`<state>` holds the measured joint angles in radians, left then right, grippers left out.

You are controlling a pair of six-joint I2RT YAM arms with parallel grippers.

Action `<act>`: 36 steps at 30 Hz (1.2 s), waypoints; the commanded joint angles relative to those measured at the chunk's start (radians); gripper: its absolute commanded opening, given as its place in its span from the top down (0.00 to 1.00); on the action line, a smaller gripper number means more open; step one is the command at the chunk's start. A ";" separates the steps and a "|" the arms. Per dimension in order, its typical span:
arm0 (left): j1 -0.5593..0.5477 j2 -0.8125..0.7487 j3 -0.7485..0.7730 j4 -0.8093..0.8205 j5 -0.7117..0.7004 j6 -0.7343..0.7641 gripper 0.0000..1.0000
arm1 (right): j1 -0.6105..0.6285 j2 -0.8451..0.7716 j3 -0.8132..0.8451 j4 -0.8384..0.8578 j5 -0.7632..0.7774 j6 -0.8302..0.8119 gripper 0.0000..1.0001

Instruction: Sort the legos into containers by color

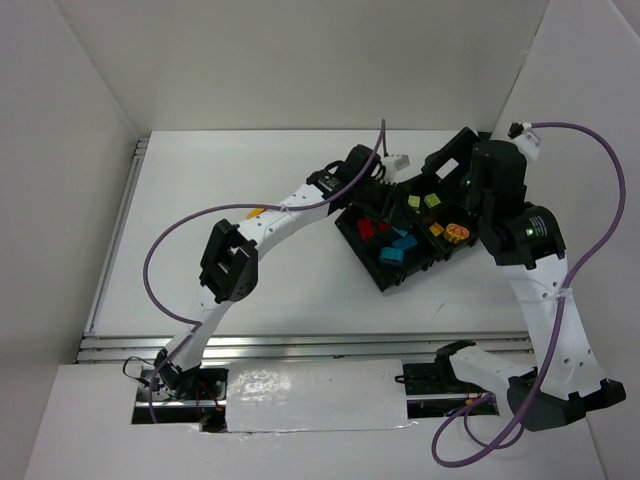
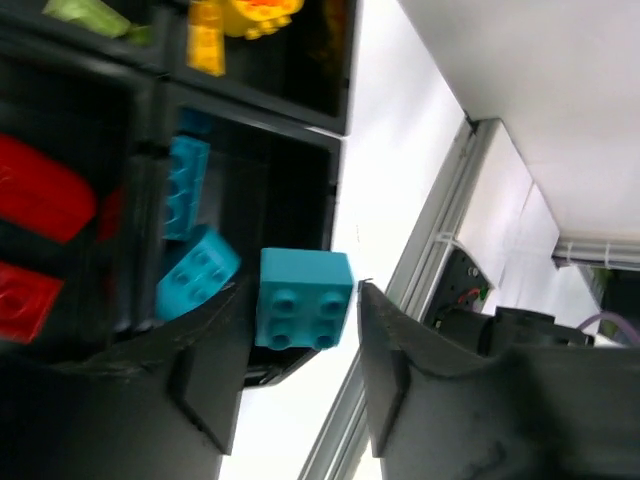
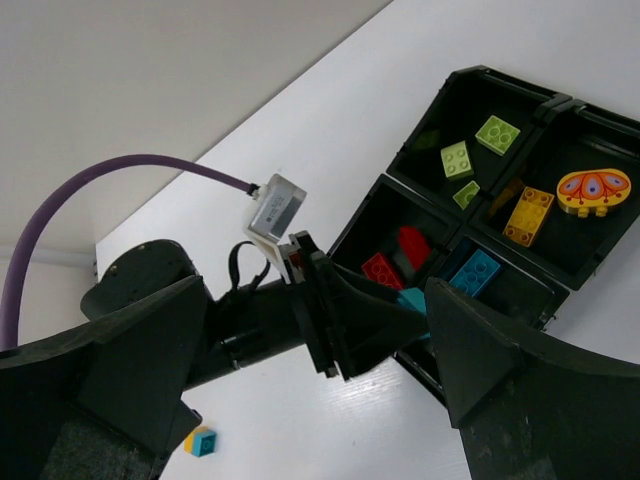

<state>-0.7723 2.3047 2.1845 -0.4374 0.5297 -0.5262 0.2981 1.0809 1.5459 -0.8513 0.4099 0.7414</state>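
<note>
Your left hand (image 2: pixel 305 300) over the cyan compartment of the black tray (image 3: pixel 600 245), releasing a cyan brick (image 2: pixel 305 298) above other cyan bricks (image 2: pixel 195 280), your right hand (image 3: pixel 318 300) spread wide and empty above the tray, a yellow-and-cyan brick (image 3: pixel 200 440) on the table (image 1: pixel 300 300) left of the tray.

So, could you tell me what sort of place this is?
Probably a robotics lab test cell: white panels wall in a white table, aluminium rails edge it, and a left arm and right arm are mounted at its front.
</note>
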 commanded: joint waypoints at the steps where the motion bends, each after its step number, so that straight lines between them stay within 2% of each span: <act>1: -0.025 0.024 0.069 0.031 0.047 -0.005 0.36 | -0.005 -0.015 -0.003 0.014 0.012 -0.013 0.03; 2: -0.025 0.024 0.064 0.031 0.047 -0.005 0.26 | -0.005 -0.016 -0.004 0.014 0.009 -0.016 0.03; 4: -0.025 0.015 0.054 0.040 0.044 -0.004 0.18 | -0.004 -0.015 -0.010 0.020 0.006 -0.022 0.03; 5: -0.027 0.013 0.052 0.039 0.038 -0.003 0.01 | -0.004 -0.015 -0.012 0.021 -0.002 -0.023 0.03; 8: -0.024 0.006 0.078 0.011 0.000 0.018 0.00 | -0.005 -0.010 -0.017 0.027 -0.022 -0.027 0.03; 12: 0.030 -0.050 0.068 -0.083 -0.175 0.029 0.00 | -0.005 -0.004 -0.015 0.041 -0.043 -0.043 0.03; 15: 0.145 -0.166 -0.047 -0.119 -0.328 -0.029 0.00 | -0.004 0.002 -0.024 0.060 -0.072 -0.059 0.03; 18: 0.322 -0.235 -0.156 -0.199 -0.474 -0.077 0.00 | -0.004 0.020 -0.036 0.089 -0.152 -0.089 0.03; 21: 0.442 -0.257 -0.192 -0.291 -0.577 -0.093 0.00 | -0.004 0.042 -0.056 0.120 -0.230 -0.105 0.03; 24: 0.519 -0.212 -0.175 -0.378 -0.617 -0.107 0.00 | -0.004 0.068 -0.060 0.132 -0.272 -0.109 0.03; 32: 0.544 -0.039 -0.086 -0.529 -0.727 -0.173 0.01 | 0.012 0.125 -0.066 0.147 -0.344 -0.142 0.03; 36: 0.545 -0.025 -0.097 -0.547 -0.740 -0.210 0.01 | 0.012 0.125 -0.073 0.144 -0.339 -0.154 0.03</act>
<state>-0.2317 2.2765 2.0644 -0.9215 -0.1684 -0.6888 0.3035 1.2133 1.4784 -0.7532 0.0883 0.6159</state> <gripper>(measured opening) 0.994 0.973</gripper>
